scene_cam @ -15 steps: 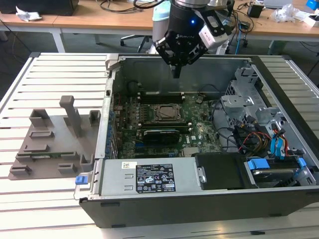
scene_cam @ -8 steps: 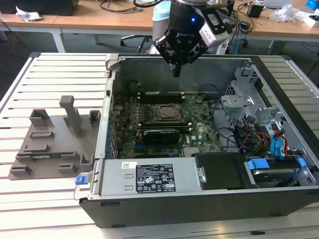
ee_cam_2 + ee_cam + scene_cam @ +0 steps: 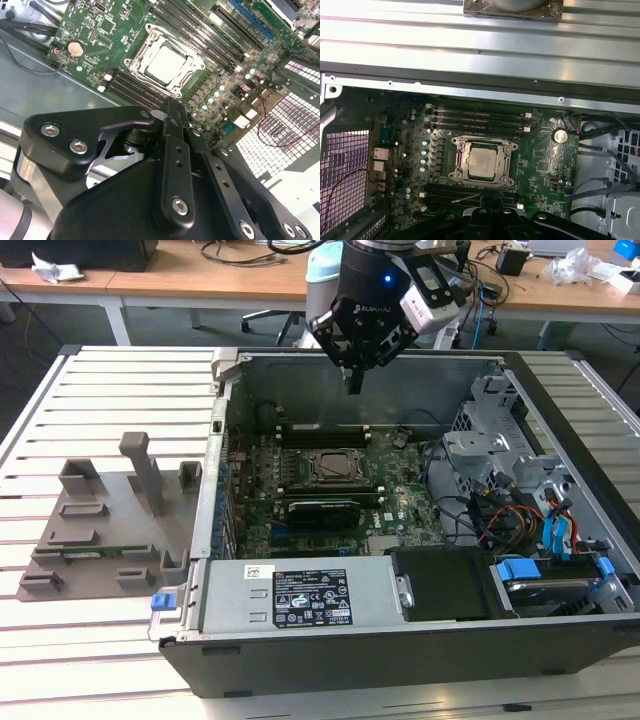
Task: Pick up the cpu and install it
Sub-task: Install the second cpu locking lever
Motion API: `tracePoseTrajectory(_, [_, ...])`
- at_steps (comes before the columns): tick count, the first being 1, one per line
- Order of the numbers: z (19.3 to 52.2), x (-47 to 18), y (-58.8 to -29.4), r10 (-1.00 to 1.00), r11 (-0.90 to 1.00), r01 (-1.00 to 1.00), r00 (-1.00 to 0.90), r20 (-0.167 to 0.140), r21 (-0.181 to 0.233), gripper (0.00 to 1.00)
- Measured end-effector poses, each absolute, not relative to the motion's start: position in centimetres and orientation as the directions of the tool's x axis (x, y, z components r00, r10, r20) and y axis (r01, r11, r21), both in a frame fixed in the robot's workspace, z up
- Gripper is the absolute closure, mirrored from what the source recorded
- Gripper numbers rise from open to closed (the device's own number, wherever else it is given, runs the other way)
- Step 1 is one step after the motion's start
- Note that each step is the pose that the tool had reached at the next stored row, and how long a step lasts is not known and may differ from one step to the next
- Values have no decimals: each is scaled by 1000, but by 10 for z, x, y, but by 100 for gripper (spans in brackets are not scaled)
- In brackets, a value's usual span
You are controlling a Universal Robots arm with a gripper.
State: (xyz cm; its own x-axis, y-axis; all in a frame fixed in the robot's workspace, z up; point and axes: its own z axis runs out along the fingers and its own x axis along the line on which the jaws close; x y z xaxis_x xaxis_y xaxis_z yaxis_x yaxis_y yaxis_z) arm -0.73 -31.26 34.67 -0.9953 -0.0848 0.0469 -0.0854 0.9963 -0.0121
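Observation:
The cpu (image 3: 166, 62), a silvery square chip, lies flat in the socket frame (image 3: 137, 50) on the green motherboard inside the open computer case (image 3: 200, 530). It also shows in the first wrist view as cpu (image 3: 482, 162), and in the exterior view as cpu (image 3: 331, 468). My gripper (image 3: 353, 382) hangs above the case's back wall, well above the board and apart from the chip. Its black fingers (image 3: 173, 117) are pressed together with nothing between them. The gripper (image 3: 490, 212) sits past the memory slots beside the socket.
A grey plastic tray (image 3: 100, 530) with upright posts lies on the slatted table at the exterior view's left. Drive cages and cables (image 3: 520, 500) crowd the case's right side, and a power supply (image 3: 300, 595) spans its front. Memory slots (image 3: 475, 117) flank the socket.

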Motion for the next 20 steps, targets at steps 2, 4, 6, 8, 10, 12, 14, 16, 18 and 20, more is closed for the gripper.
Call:
tracePoseTrajectory(2, [347, -7, -313, -85, 996, -85, -995, 47, -12, 89])
tracePoseTrajectory(4, [347, -7, -314, -85, 996, -86, -995, 47, -12, 89])
tracePoseTrajectory(6, [347, -7, -316, -85, 996, -86, -995, 47, -12, 89])
tracePoseTrajectory(8, [347, -7, -319, -85, 996, -85, -995, 47, -12, 89])
tracePoseTrajectory(10, [347, -7, -323, -85, 996, -86, -995, 47, -11, 89])
tracePoseTrajectory(12, [347, -7, -328, -85, 996, -85, -995, 46, -5, 89])
tracePoseTrajectory(14, [346, -7, -333, -87, 996, -85, -995, 43, 31, 89])
tracePoseTrajectory(16, [346, -7, -335, -88, 994, -85, -995, 40, 71, 89])
tracePoseTrajectory(18, [346, -7, -337, -90, 988, -85, -995, 35, 127, 89])
tracePoseTrajectory(20, [346, -7, -339, -92, 982, -85, -995, 31, 171, 89])
